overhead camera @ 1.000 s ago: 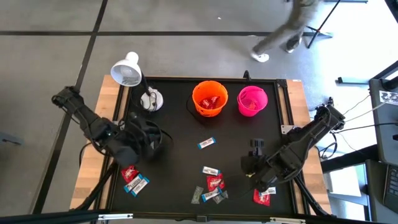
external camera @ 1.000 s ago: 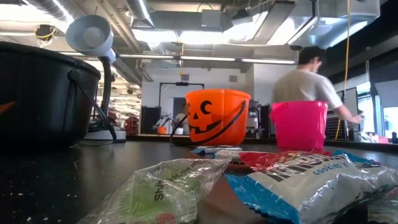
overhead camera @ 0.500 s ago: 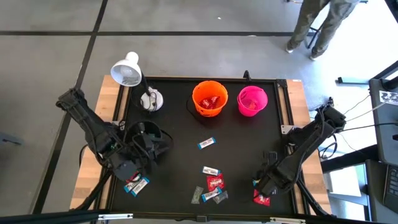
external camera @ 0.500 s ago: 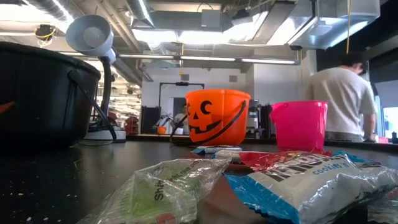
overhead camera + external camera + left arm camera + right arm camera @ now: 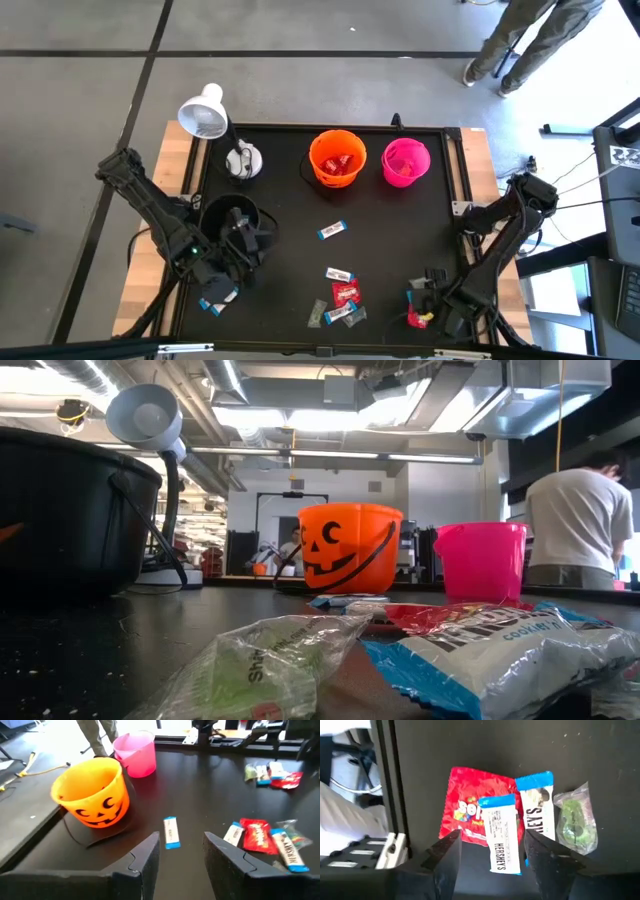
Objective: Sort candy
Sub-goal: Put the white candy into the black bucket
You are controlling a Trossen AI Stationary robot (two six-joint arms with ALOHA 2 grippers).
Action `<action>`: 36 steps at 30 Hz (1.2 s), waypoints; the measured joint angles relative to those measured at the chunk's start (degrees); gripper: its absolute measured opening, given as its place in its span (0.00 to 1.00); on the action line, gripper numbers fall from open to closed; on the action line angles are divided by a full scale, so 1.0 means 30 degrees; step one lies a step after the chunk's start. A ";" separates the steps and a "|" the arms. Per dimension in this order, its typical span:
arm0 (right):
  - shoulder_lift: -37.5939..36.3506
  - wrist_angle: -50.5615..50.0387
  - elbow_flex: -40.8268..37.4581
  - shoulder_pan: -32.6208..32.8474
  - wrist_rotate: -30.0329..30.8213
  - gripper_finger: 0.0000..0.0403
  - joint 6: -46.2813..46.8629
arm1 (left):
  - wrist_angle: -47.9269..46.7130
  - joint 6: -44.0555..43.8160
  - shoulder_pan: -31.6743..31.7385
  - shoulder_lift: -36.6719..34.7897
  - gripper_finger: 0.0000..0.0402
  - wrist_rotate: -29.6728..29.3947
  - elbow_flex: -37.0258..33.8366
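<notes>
Candy: small wrapped sweets on the black surface [image 5: 290, 200]; one blue-and-white bar [image 5: 333, 230] lies alone mid-surface, a cluster of red, blue-and-white and clear-green wrappers [image 5: 340, 295] sits toward the near edge, and a red packet with blue-and-white bars [image 5: 421, 318] lies at the near right.
Near-left sweets: blue-and-white pieces [image 5: 216, 298] by the near left edge, partly under the left arm.
Buckets: orange pumpkin-face plastic bucket [image 5: 336, 157] and pink plastic bucket [image 5: 405, 162] stand side by side at the far edge; a black bucket [image 5: 228, 216] sits at the left.
Open room: the middle of the surface between buckets and cluster is bare but for the lone bar; the far left corner holds a white desk lamp [image 5: 205, 115].
Left claw [image 5: 181, 851]: fingers parted, nothing between them, hanging near the black bucket, facing the lone bar.
Right claw [image 5: 490, 852]: fingers spread wide, empty, poised over the red packet [image 5: 472, 812] and a blue-and-white bar [image 5: 503, 832] by the near right edge.
Beyond: a person [image 5: 580, 520] stands past the far right corner.
</notes>
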 joint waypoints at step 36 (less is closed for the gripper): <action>0.3555 -0.2216 0.0034 0.0556 -0.0507 0.21 -0.0289 | 0.3141 0.2520 0.0087 -0.0005 0.35 0.0489 0.0000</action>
